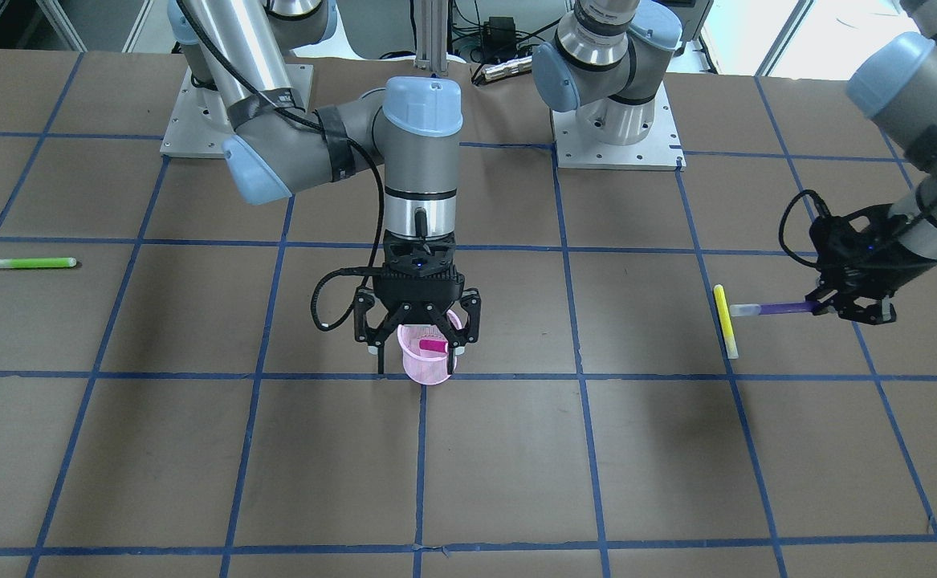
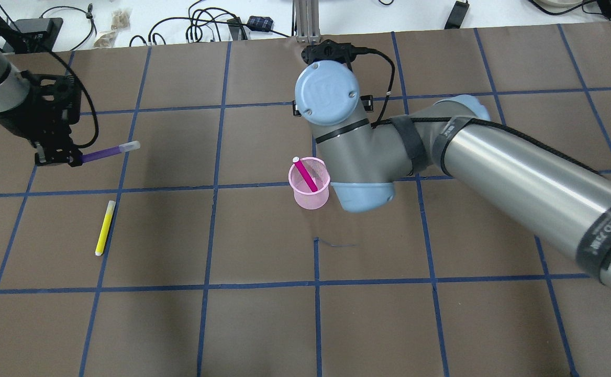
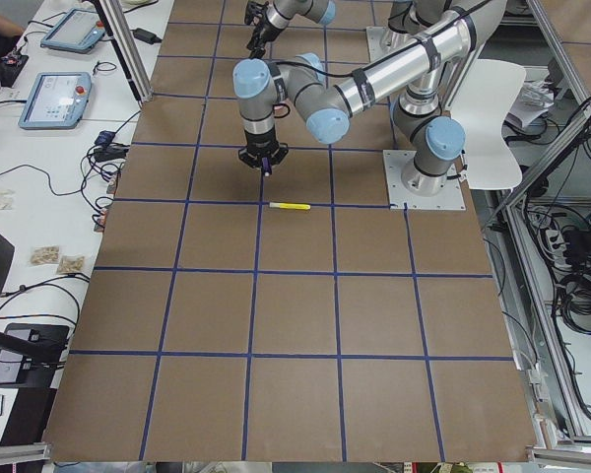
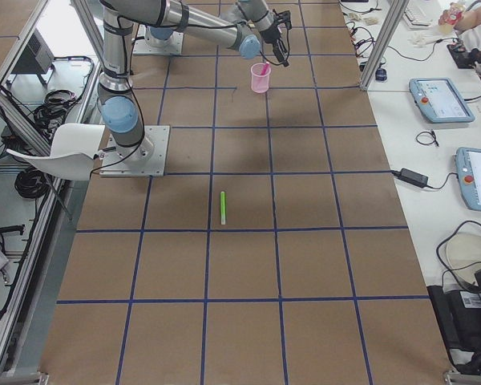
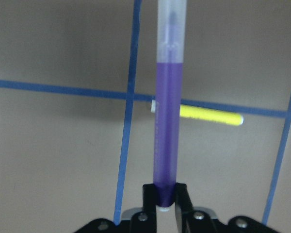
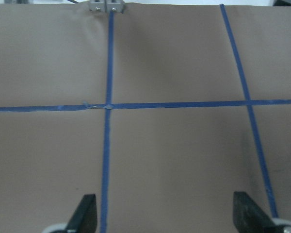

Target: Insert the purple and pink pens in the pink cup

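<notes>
The pink mesh cup [image 2: 310,183] stands upright near the table's middle, and it also shows in the front view [image 1: 429,353]. The pink pen [image 2: 305,175] leans inside it. My right gripper [image 1: 418,327] hangs open above and to one side of the cup, its fingertips [image 6: 86,213] spread wide and empty. My left gripper [image 2: 58,156] is shut on one end of the purple pen [image 2: 107,152] and holds it level above the table; the pen also shows in the left wrist view [image 5: 167,131].
A yellow pen [image 2: 104,228] lies on the table near the left gripper. A green pen [image 1: 32,262] lies far on the robot's right side. Blue tape lines grid the brown table [image 2: 263,314]. Cables lie along the far edge.
</notes>
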`<state>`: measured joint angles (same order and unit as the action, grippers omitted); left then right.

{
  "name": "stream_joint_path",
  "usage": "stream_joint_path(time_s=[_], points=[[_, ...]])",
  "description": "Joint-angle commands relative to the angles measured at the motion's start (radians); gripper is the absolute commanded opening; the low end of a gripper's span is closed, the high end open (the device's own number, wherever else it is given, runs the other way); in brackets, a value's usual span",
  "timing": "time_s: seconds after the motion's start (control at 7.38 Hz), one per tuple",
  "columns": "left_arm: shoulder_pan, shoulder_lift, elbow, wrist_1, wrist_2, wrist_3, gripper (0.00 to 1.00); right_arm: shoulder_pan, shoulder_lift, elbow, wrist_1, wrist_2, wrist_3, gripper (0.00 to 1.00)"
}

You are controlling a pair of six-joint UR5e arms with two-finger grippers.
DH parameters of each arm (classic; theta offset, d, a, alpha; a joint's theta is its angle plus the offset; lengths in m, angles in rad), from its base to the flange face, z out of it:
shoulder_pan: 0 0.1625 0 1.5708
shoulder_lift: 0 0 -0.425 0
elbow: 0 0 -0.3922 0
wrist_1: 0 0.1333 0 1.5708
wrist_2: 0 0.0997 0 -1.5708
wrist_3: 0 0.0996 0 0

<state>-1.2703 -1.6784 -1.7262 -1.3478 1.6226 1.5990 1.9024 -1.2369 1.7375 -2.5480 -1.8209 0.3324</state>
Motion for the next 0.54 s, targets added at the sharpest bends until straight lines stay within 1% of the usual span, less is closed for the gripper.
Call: stream_joint_path(time_s=[0.0,0.14,0.27,0.41], points=[[-0.211,0.000,0.014,-0.066,-0.007,-0.417,0.00,-0.211,-0.085,-0.021,0.257,0.140,-0.106,1.00],[-0.306,-0.013,0.025,-0.067,0.002,-0.611,0.00,-0.312,-0.116,-0.035,0.334,0.210,-0.148,1.00],[-0.367,-0.027,0.028,-0.071,0.005,-0.774,0.00,-0.359,-0.130,-0.076,0.415,0.253,-0.156,1.00],[-0.418,-0.044,0.028,-0.073,0.023,-0.875,0.00,-0.365,-0.136,-0.131,0.554,0.244,-0.158,1.00]])
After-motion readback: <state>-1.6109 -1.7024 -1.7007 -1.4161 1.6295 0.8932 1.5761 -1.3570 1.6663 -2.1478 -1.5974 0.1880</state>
